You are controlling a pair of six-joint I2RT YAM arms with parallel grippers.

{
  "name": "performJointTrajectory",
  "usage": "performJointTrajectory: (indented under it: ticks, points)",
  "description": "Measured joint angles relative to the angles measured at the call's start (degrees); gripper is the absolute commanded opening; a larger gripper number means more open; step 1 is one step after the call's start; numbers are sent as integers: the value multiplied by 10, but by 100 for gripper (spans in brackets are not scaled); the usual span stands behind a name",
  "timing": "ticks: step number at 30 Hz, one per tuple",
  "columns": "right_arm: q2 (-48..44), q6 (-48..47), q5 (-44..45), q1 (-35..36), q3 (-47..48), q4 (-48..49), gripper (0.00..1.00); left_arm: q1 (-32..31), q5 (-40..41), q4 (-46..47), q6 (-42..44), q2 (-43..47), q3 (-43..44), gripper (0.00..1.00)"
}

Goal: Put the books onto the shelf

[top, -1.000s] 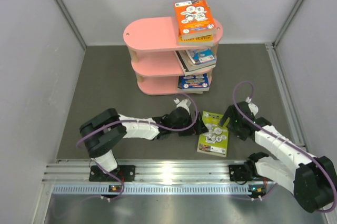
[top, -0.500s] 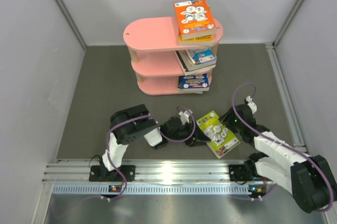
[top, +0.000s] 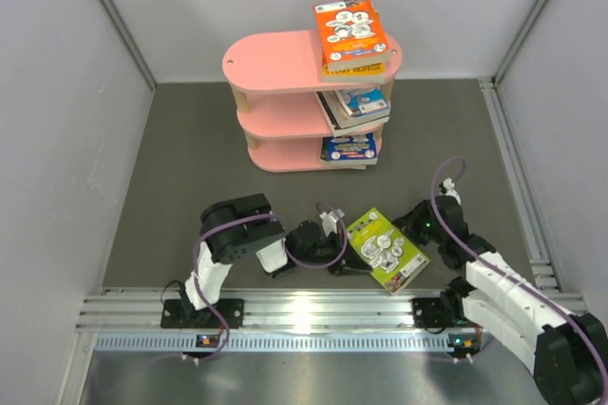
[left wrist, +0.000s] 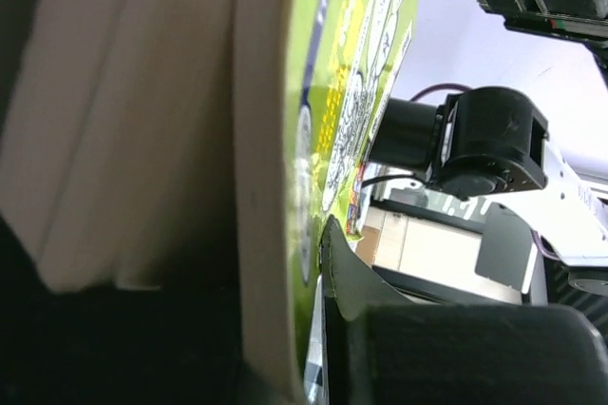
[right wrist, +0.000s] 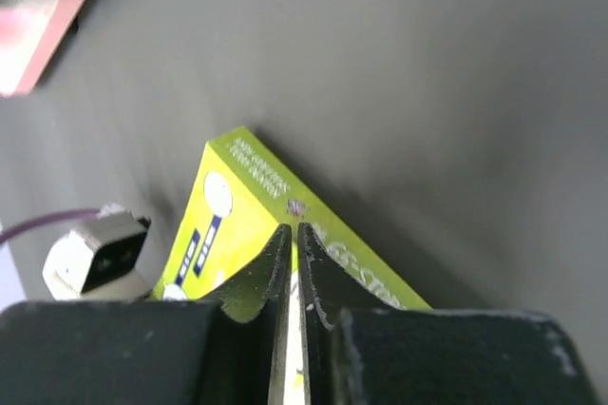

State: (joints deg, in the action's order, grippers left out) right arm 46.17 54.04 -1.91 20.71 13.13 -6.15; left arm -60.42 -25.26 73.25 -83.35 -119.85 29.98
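My left claw point(top: 344, 251) clamps the thin lime-green paperback book point(top: 385, 251), at 5 o'clock from the pink three-tier oval shelf point(top: 275, 61). The right claw point(top: 415, 231) is pressed together at the book's corner. If only the cover is held, the book can slip.

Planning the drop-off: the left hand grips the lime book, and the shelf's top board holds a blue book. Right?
Not quite. The top board of the shelf holds an orange book, not a blue one; the top view shows it. The left hand does grip the lime book.
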Motion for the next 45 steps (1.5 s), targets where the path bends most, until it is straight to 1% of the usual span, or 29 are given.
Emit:
performJointTrajectory:
  ticks: [1, 2, 3, 4, 5, 10, 14, 17, 22, 23, 24, 25, 26, 27, 28, 29, 34, 39, 42, 43, 44, 45]
  points:
    - [-9, -1, -7, 1, 0, -11, 13, -1, 1, -9, 4, 10, -6, 0]
    - [-19, -3, -15, 2, 1, -23, 43, -1, 3, -25, 11, 25, -11, 0]
    - [-28, -4, -21, 2, 3, -36, 65, 0, 9, -46, 19, 45, -17, 0]
    - [-36, -7, -26, 2, 8, -51, 80, 0, 14, -62, 28, 63, -21, 0]
    - [-41, -14, -31, 4, 14, -68, 99, 0, 23, -82, 38, 85, -24, 0]
    - [-40, -45, -44, 10, 35, -143, 100, 8, 79, -179, 92, 207, -35, 0]
    - [-18, -55, -58, 11, 39, -158, 100, 16, 112, -203, 120, 295, -59, 0]
    - [1, -55, -85, 11, 38, -134, 100, 23, 132, -199, 128, 348, -95, 0]
    - [30, -39, -154, 12, 14, -47, 100, 29, 167, -192, 125, 376, -163, 0]
    - [32, -37, -163, 12, 11, -40, 100, 29, 173, -205, 126, 376, -166, 9]
    - [33, -37, -169, 12, 10, -35, 100, 30, 174, -217, 129, 376, -166, 26]
    - [33, -37, -173, 12, 7, -32, 100, 30, 175, -232, 136, 377, -163, 58]
    - [33, -37, -175, 12, 7, -31, 100, 29, 176, -255, 144, 378, -157, 71]
    - [33, -39, -177, 12, 7, -32, 100, 28, 179, -275, 148, 379, -150, 81]
    - [31, -39, -178, 12, 7, -33, 100, 26, 182, -289, 152, 379, -145, 97]
    - [30, -40, -179, 12, 6, -32, 100, 25, 185, -306, 161, 379, -138, 99]
    - [37, -43, -196, 12, 3, -22, 100, 22, 194, -377, 188, 376, -96, 99]
    - [41, -37, -220, 12, -15, 18, 100, 10, 202, -405, 211, 323, -41, 99]
    - [41, -40, -204, 8, -17, 32, 100, 8, 207, -403, 215, 298, -22, 98]
    - [40, -43, -195, 6, -18, 37, 100, 8, 207, -400, 215, 291, -16, 95]
    - [38, -45, -186, 5, -19, 41, 100, 7, 210, -398, 215, 282, -10, 89]
    - [36, -49, -177, 4, -19, 43, 100, 6, 213, -393, 213, 274, -6, 69]
